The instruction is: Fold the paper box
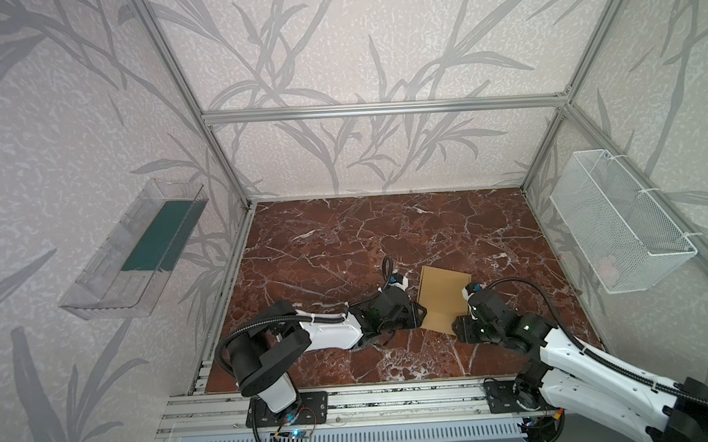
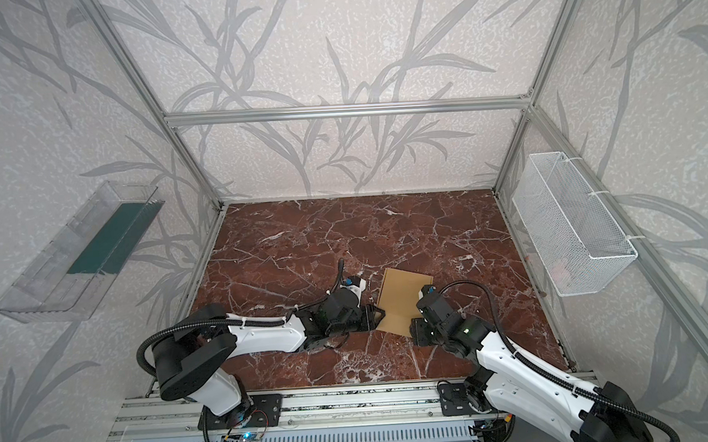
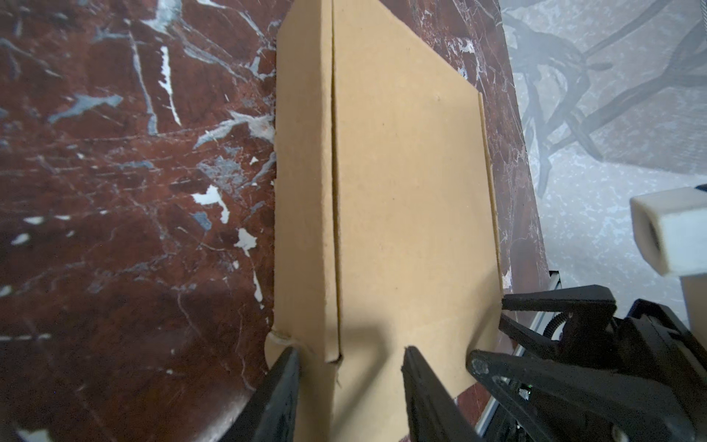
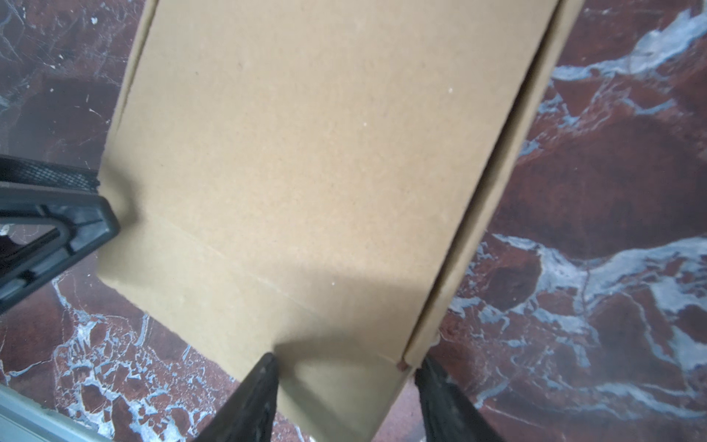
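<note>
Though indistinct overhead, box (image 3: 413, 191) seam (image 3: 334, 191) close-up

Pale walls (image 1: 334, 44) carry grey leaf patterns. The table (image 1: 345, 239) is red-brown marble. A clear shelf (image 1: 101, 281) and a wire basket (image 1: 618, 224) hang on the side walls.

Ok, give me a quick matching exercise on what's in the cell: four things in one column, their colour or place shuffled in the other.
Things:
1. paper box
2. wire basket
3. clear tray
4. table

Descriptions:
A. white mesh, on the right-hand wall
B. red-brown marble with pale veins
C. see-through, on the left-hand wall
D. plain tan, lying between the two arms

Pairs: 1-D, 2-A, 3-C, 4-B
</note>
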You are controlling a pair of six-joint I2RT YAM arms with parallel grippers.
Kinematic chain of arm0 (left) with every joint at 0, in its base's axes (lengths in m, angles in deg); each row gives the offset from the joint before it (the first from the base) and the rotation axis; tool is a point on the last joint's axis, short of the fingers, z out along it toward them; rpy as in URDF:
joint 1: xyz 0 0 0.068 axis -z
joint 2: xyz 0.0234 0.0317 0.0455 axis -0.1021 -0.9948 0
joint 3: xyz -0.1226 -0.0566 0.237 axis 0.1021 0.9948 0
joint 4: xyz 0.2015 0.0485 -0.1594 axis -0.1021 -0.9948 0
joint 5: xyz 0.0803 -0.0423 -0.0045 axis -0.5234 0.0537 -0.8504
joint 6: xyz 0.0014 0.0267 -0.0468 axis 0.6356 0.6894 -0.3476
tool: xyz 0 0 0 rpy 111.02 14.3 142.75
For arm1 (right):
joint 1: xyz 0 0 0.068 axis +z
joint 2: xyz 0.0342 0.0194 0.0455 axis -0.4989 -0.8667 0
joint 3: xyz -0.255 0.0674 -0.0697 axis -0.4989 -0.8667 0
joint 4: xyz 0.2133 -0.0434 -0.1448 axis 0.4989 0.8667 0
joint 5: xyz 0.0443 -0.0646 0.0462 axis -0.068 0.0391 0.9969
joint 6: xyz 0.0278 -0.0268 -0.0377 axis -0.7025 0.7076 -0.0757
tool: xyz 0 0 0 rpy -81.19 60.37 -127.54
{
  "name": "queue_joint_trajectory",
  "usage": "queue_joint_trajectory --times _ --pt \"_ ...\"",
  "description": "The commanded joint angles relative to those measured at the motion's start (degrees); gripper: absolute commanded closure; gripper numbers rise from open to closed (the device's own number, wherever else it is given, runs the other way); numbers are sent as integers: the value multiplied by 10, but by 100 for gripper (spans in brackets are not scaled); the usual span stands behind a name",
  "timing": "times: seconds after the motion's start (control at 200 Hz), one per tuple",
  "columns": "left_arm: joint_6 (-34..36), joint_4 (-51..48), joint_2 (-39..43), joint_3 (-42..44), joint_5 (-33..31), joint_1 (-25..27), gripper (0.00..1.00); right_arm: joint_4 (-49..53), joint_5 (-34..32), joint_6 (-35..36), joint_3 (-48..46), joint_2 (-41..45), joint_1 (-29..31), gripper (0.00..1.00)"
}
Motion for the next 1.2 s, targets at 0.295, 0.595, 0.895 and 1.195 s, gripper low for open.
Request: queue_joint_trajectory --times 0.295,0.595,0.895,1.195 --pt "-16 48 -27 -1 21 0 54 -30 5 5 8 -16 -6 43" --pt "-28 66 -36 1 31 3 55 -36 10 8 6 -20 -9 45" --pt "-33 70 -30 17 15 6 55 -30 10 14 9 -16 -14 47" --pt "-41 91 -33 28 11 6 57 -29 13 14 7 -12 -16 50"
